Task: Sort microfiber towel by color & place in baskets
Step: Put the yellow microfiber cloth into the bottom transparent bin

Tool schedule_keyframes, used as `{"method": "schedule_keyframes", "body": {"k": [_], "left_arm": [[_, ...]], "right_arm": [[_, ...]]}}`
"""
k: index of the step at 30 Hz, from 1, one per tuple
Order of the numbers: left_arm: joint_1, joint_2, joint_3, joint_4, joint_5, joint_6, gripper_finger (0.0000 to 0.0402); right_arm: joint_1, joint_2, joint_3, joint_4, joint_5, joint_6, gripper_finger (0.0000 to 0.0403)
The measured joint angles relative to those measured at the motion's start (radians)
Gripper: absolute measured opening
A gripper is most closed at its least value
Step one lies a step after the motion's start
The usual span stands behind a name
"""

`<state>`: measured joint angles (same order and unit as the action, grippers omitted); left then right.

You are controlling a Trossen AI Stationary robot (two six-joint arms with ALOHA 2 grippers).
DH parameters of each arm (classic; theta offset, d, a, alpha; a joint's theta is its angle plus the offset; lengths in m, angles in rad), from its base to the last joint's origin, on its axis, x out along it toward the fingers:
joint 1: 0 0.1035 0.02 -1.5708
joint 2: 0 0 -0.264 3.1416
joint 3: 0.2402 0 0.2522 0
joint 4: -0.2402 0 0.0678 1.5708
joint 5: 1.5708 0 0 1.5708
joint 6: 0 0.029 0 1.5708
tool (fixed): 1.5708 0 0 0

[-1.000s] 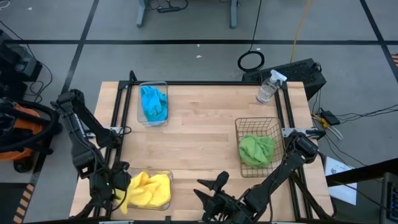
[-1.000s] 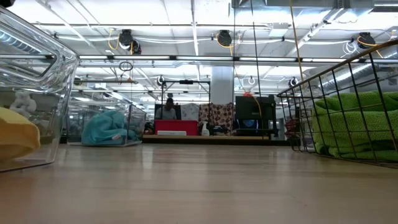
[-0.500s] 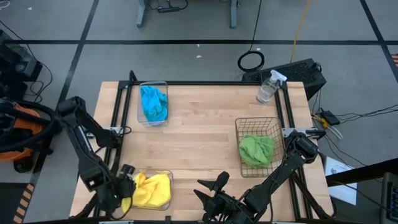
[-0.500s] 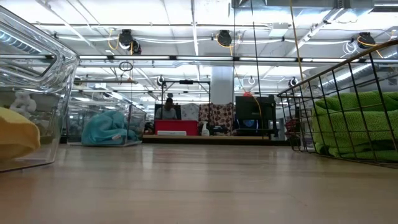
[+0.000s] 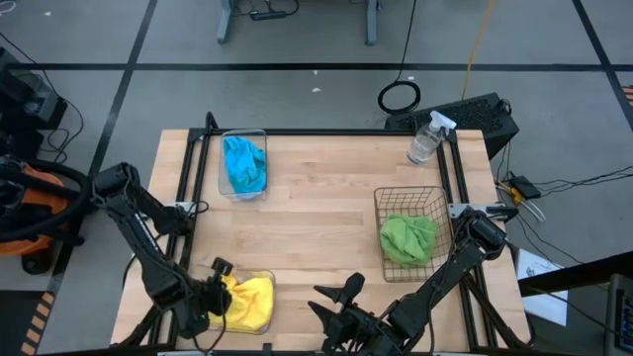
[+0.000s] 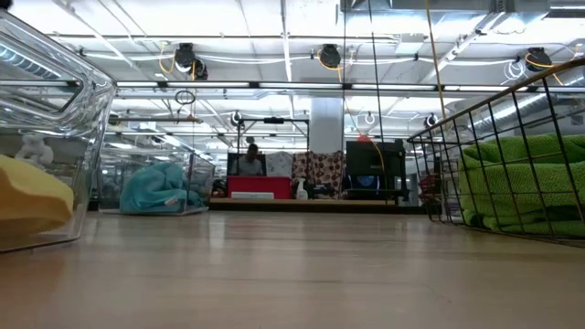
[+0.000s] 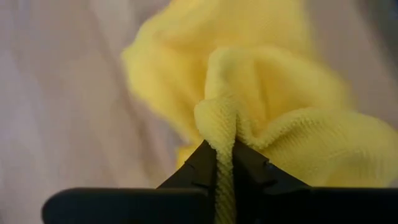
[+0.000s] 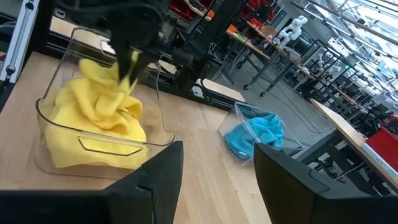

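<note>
A yellow microfiber towel (image 5: 249, 302) lies bunched in a clear tub (image 8: 106, 147) at the table's near left. My left gripper (image 5: 214, 296) reaches down into that tub and is shut on the towel. A blue towel (image 5: 244, 165) lies in a second clear tub (image 5: 224, 148) at the far left. A green towel (image 5: 407, 238) lies in the dark wire basket (image 5: 381, 203) on the right. My right gripper (image 5: 331, 302) hovers open at the near edge, its fingers toward the yellow towel's tub and holding nothing. My left gripper pinches a raised fold of the yellow towel (image 7: 219, 118) between its two fingers. The fold stands up past the fingertips (image 7: 205, 163). The fingers come steeply from above, at the tub's left end. The rest of the towel (image 8: 93, 118) lies slack in the tub.
A clear spray bottle (image 5: 426, 138) stands at the far right corner. The table's bare wooden middle (image 5: 316, 213) lies between the tubs and the basket. Black frame rails (image 5: 193, 168) run along the left and right sides.
My left gripper has come down and toward the table's right, from beside the near-left tub into it. The yellow towel's part that hung over the tub's left end is now gathered inside, under the gripper.
</note>
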<state>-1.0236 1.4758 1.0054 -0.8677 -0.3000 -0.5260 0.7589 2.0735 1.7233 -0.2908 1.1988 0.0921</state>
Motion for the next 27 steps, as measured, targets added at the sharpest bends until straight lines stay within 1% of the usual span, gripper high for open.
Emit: {"method": "schedule_keyframes", "body": {"k": [5,7,14,19,25,27], "left_arm": [[0.017,-0.006,0.007,-0.099,-0.020,-0.119,0.0036],[0.016,-0.014,0.026,-0.110,-0.021,-0.145,0.0041],[-0.020,-0.033,0.128,-0.114,-0.029,-0.149,0.0095],[-0.034,-0.033,0.179,-0.125,-0.115,-0.140,0.0134],[-0.045,-0.033,0.180,-0.144,-0.132,-0.150,0.0146],[-0.044,-0.033,0.180,-0.162,-0.104,-0.171,0.0146]], "right_arm": [[0.000,0.000,0.000,-0.009,0.000,-0.001,0.0187],[0.000,0.000,0.000,-0.009,0.000,-0.002,0.0187],[0.000,0.000,0.000,-0.010,0.000,-0.002,0.0187],[0.000,0.000,0.000,-0.010,0.000,-0.001,0.0187],[0.000,0.000,0.000,-0.010,0.000,0.000,0.0187],[0.000,0.000,0.000,-0.012,0.000,0.000,0.0187]]}}
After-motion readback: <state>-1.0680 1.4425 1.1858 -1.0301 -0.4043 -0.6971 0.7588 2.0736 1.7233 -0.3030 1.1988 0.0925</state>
